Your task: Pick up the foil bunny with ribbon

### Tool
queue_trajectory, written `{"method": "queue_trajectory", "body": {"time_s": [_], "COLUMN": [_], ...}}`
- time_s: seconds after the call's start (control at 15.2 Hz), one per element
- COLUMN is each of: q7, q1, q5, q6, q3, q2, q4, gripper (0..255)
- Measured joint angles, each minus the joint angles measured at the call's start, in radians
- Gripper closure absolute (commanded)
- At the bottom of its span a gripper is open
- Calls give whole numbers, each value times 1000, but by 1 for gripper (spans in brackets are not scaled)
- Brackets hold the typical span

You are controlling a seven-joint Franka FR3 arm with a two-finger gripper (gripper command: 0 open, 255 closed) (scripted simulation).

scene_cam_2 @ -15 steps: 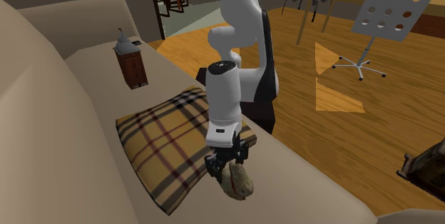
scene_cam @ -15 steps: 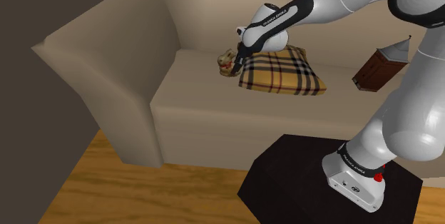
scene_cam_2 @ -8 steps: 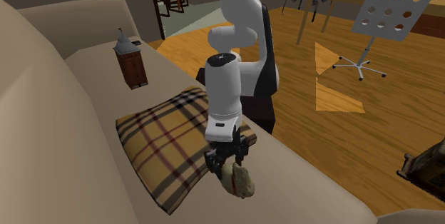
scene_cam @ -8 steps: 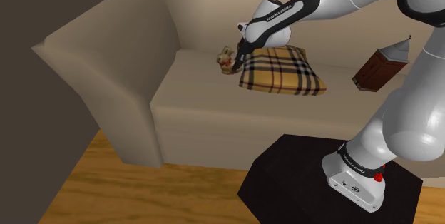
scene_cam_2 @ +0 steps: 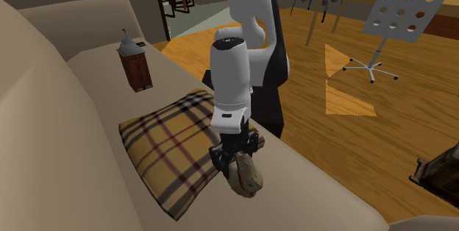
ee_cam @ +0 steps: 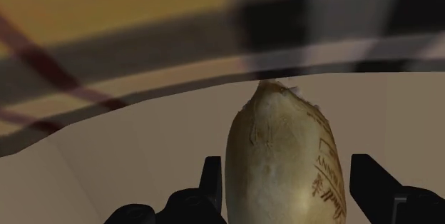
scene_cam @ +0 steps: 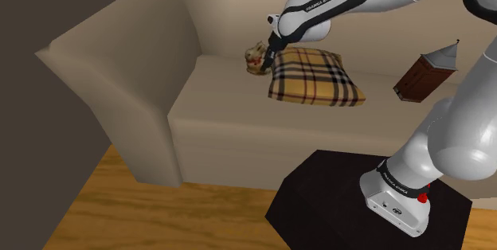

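The foil bunny [scene_cam: 254, 53] is a pale golden, wrinkled shape with a dab of red at its neck. My gripper [scene_cam: 268, 56] is shut on it and holds it just above the beige sofa seat [scene_cam: 215, 97], beside the plaid cushion [scene_cam: 315, 77]. The second exterior view has the bunny [scene_cam_2: 246, 178] hanging under the black gripper [scene_cam_2: 236, 156], its lower end close to the seat by the cushion's corner [scene_cam_2: 173, 148]. In the wrist view the bunny [ee_cam: 285, 137] stands between both fingers [ee_cam: 212, 180], with the gripper [ee_cam: 289, 169] clasped around it.
A brown carton-like box with a grey peaked top [scene_cam: 424, 73] [scene_cam_2: 134, 64] stands on the seat past the cushion. The sofa's thick armrest [scene_cam: 103, 73] and backrest [scene_cam_2: 44, 119] border the seat. My black stand [scene_cam: 342, 193] sits before the sofa. A music stand [scene_cam_2: 401, 9] is across the wood floor.
The gripper has risen with the bunny clasped in it, lifting it off the sofa seat beside the cushion. The arm's forearm has swung upward.
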Motion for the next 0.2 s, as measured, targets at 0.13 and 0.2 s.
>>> {"method": "queue_trajectory", "body": {"time_s": [0.13,0.2], "q7": [12,16], "q1": [3,3], "q5": [-14,-18], "q6": [-21,-28], "q3": [-4,-5], "q2": [-18,-24], "q4": [4,6], "gripper": [255,255]}}
